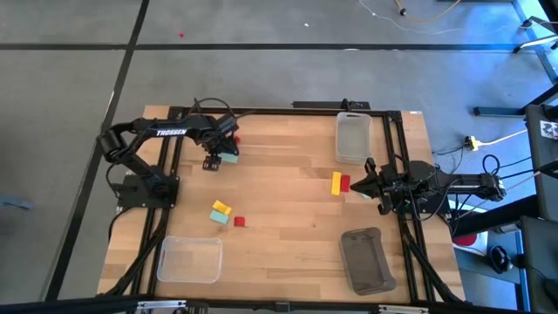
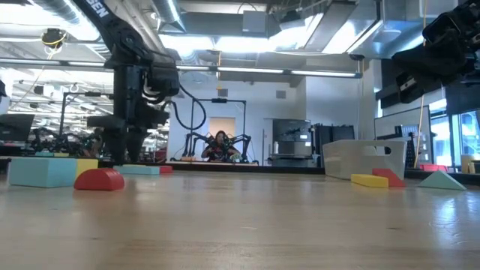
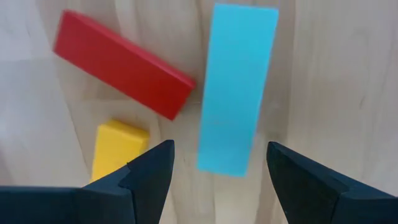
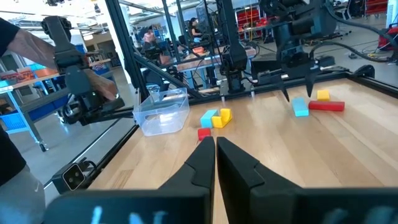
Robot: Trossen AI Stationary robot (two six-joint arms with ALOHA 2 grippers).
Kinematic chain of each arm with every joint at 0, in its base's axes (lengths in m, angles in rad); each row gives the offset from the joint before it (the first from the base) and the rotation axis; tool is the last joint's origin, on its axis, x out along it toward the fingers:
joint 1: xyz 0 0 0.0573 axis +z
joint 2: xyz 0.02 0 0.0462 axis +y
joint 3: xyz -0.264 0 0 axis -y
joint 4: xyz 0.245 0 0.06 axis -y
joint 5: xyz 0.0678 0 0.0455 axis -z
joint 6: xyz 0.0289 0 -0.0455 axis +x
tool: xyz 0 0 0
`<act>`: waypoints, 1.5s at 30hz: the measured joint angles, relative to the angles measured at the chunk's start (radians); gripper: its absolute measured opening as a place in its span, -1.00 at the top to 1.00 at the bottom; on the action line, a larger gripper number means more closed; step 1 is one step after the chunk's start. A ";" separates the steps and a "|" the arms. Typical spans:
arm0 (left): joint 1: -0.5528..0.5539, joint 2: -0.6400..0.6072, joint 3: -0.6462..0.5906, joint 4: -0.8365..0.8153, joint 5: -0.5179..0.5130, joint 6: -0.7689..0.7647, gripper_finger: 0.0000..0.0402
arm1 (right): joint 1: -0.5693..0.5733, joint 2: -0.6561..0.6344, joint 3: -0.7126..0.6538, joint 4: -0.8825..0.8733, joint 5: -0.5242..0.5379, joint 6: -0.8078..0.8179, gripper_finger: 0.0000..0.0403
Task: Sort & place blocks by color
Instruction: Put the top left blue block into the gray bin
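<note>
My left gripper [image 3: 217,174] is open and points down, its fingers standing on either side of the near end of a pale teal bar [image 3: 236,87] that lies flat on the table. A red bar [image 3: 121,62] and a yellow block [image 3: 118,149] lie beside it. In the high view, this gripper [image 1: 214,159] is at the table's far left. My right gripper [image 4: 214,146] is shut and held above the table's right side [image 1: 364,181], next to a yellow bar [image 1: 336,183], a red block [image 1: 345,183] and a teal piece [image 1: 364,194]. Yellow [image 1: 221,208], teal [image 1: 218,218] and red [image 1: 240,222] blocks lie mid-left.
A clear bin [image 1: 353,138] stands at the far right, another clear bin [image 1: 189,260] at the near left, and a grey bin [image 1: 366,260] at the near right. Bare wood lies in the table's middle. A person [image 4: 15,43] stands beyond the table's left edge.
</note>
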 joint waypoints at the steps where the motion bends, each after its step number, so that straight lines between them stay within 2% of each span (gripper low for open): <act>1: 0.004 0.007 0.000 0.002 0.006 0.000 -0.24 | 0.000 0.000 0.000 0.000 0.000 0.000 0.90; 7: 0.016 0.032 0.000 -0.008 0.067 0.025 -0.24 | 0.000 0.000 0.000 0.000 0.000 -0.001 0.90; 20: 0.008 0.087 0.004 -0.027 0.042 -0.005 -0.20 | 0.000 0.000 0.000 0.000 0.000 0.000 0.90; 24: 0.006 0.087 0.003 -0.031 0.027 -0.033 -0.01 | 0.000 0.000 0.000 0.000 0.000 -0.001 0.90; 29: 0.006 0.081 0.002 -0.033 0.025 -0.082 0.36 | 0.000 0.000 0.000 0.000 0.000 -0.001 0.90; 32: 0.006 0.075 0.001 -0.036 0.023 -0.099 0.41 | 0.000 0.000 0.000 0.000 0.000 0.000 0.90; 38: 0.009 0.026 0.005 -0.113 -0.020 -0.116 0.41 | 0.000 0.000 0.000 0.000 0.000 0.000 0.90; 45: 0.016 -0.155 0.091 -0.169 -0.005 -0.236 0.41 | 0.000 0.000 0.000 0.000 0.000 -0.001 0.90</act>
